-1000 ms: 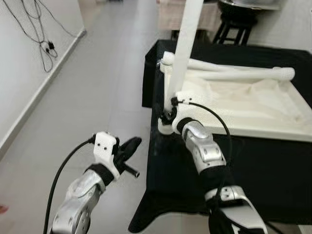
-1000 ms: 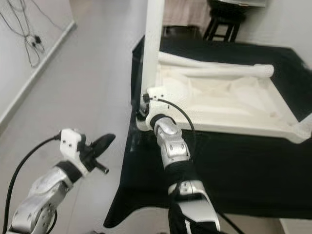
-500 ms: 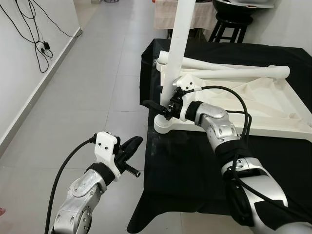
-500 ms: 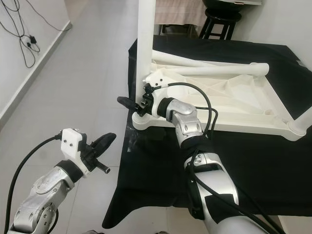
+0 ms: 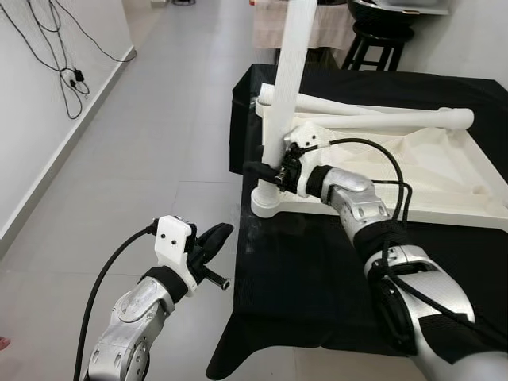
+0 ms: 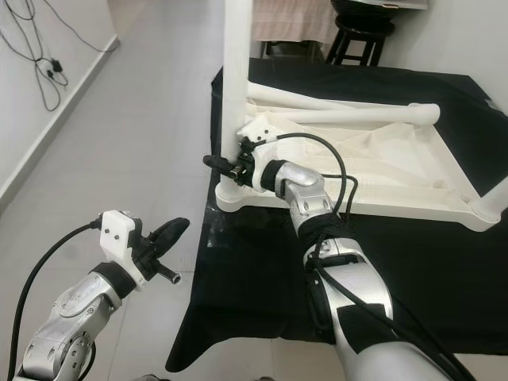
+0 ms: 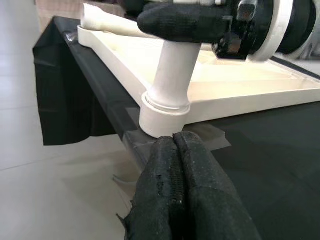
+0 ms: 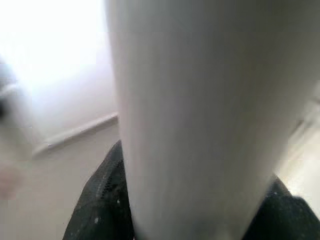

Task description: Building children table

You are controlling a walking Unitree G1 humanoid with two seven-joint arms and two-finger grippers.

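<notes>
Left eye view: The inverted white tabletop (image 5: pixel 397 171) is shown lying on the black-draped counter (image 5: pixel 317 262), with one white leg (image 5: pixel 287 87) standing upright in its near corner socket (image 5: pixel 268 202). The right gripper (image 5: pixel 266 171) is clasped around the lower part of this leg, one black finger passing on either side. The step in hand is judged to be seating or twisting the leg home; the leg is best kept vertical and turned about its own axis, so that the socket is not strained. The left gripper (image 5: pixel 210 238) is held over the floor, clenched and carrying nothing.

Right eye view: Two further legs (image 6: pixel 341 111) are seen lying loose across the far part of the tabletop. A dark stool (image 6: pixel 361 36) stands beyond the counter, and cables (image 6: pixel 40 48) hang on the wall. The wrist cable (image 6: pixel 317 147) loops near the leg and could snag.

Left wrist view: The pressed-together fingers (image 7: pixel 180 190) point towards the socket.

Right wrist view: The leg is shown blurred, very close.
</notes>
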